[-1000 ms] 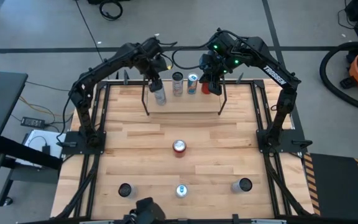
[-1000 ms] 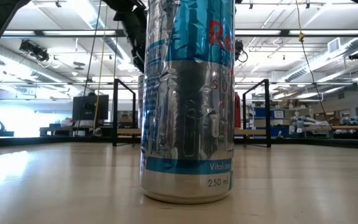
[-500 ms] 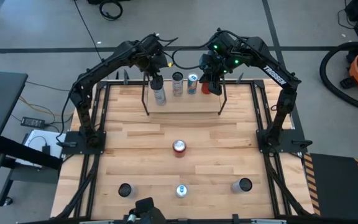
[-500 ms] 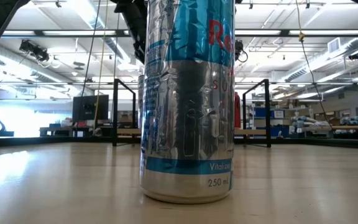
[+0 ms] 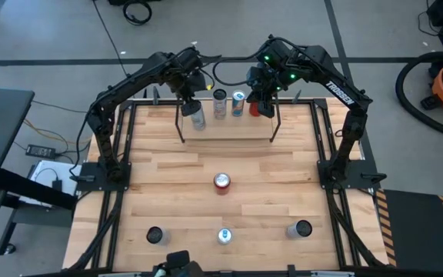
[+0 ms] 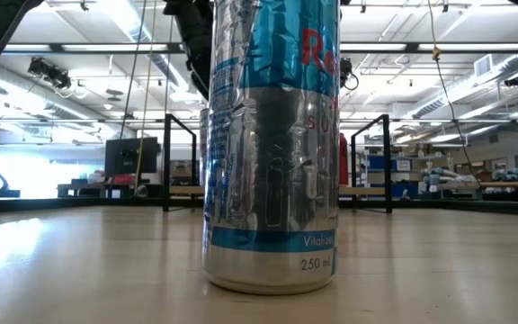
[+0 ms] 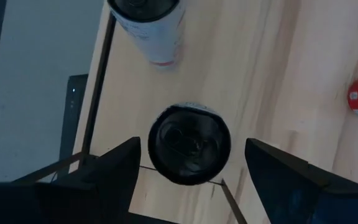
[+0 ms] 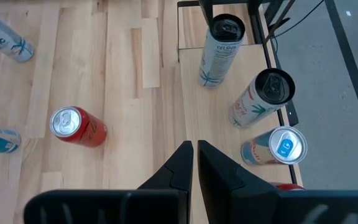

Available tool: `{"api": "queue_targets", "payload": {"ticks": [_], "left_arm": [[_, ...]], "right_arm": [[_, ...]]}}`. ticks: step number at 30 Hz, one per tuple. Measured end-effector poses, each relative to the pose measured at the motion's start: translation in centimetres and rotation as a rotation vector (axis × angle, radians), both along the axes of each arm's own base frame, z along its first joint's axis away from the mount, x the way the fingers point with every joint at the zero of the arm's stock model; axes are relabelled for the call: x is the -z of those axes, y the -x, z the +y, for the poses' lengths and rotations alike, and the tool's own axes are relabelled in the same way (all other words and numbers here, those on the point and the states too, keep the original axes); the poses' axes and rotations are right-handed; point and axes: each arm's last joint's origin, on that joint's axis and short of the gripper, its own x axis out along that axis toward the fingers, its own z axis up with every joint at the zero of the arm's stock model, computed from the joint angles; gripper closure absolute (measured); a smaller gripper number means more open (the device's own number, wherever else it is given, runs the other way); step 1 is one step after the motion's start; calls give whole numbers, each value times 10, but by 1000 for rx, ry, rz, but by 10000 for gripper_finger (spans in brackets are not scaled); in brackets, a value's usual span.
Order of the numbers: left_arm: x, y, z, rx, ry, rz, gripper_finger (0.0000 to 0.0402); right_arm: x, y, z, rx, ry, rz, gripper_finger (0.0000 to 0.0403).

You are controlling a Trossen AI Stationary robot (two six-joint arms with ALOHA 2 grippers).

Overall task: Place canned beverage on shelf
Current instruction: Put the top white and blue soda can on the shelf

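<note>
Directly below the released left hand (image 7: 188,163) stands a can (image 7: 189,144) on the shelf (image 5: 229,127); the clenched right hand (image 8: 195,155) hovers above the shelf's other end.

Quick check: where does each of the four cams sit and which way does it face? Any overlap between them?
High: overhead, slanting down on the butcher-block table; both arms show.
Low: table height, level, blocked by a silver-and-blue can; an arm hangs behind it.
Left wrist: looks down between the open left gripper onto a black-topped can.
Right wrist: above the pale-wood shelf; shut right gripper.
Shared: both wrist views show the red can.
</note>
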Motion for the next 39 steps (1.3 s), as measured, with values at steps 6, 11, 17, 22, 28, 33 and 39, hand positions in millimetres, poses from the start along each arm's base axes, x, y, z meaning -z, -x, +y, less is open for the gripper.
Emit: {"api": "queue_targets", "payload": {"ticks": [6,11,17,22,28,33,39], "left_arm": [[0,-2,-2,-27,12,-8,111],[0,-6,-8,-26,24,-8,111],[2,-12,-26,33,48,37,111],[3,-17,-40,98,55,67,111],[3,-22,-48,100,61,63,111],[2,-24,-49,63,65,42,111],[2,-23,-47,11,64,44,111]], "right_arm": [[0,0,0,8,7,3,372],[0,0,-1,19,21,9,372],[-1,-1,-1,20,29,-8,372],[-1,-1,-1,70,-13,-12,372],[-2,-3,-2,75,-9,-34,372],[-7,-8,-4,74,20,-99,372],[-16,-15,-8,72,72,-218,372]]}}
